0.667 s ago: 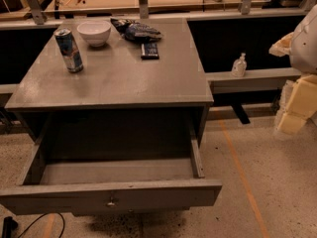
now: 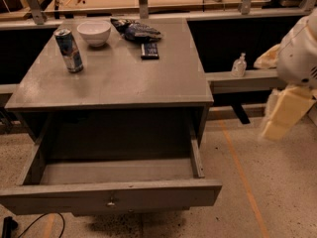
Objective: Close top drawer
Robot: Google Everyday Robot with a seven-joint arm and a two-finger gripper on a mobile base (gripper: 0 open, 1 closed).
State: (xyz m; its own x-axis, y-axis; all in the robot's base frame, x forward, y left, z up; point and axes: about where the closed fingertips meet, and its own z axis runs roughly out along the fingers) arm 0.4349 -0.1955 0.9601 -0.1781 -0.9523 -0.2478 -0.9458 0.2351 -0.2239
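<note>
The top drawer (image 2: 109, 196) of the grey cabinet (image 2: 114, 90) is pulled far out toward me. Its long front panel has a small round metal knob (image 2: 111, 202) at centre, and its inside looks empty. My gripper (image 2: 286, 112), cream-coloured under the white arm (image 2: 299, 53), hangs in the air at the right edge of the view. It is well to the right of the drawer and high above the level of its front, touching nothing.
On the cabinet top stand a drink can (image 2: 69, 49), a white bowl (image 2: 94, 32), a dark snack bag (image 2: 136, 31) and a dark flat bar (image 2: 149, 50). A small clear bottle (image 2: 239, 65) stands on the ledge to the right. An orange line (image 2: 242, 177) runs along the floor.
My gripper and arm have shifted slightly left and down. The drawer stays open as before.
</note>
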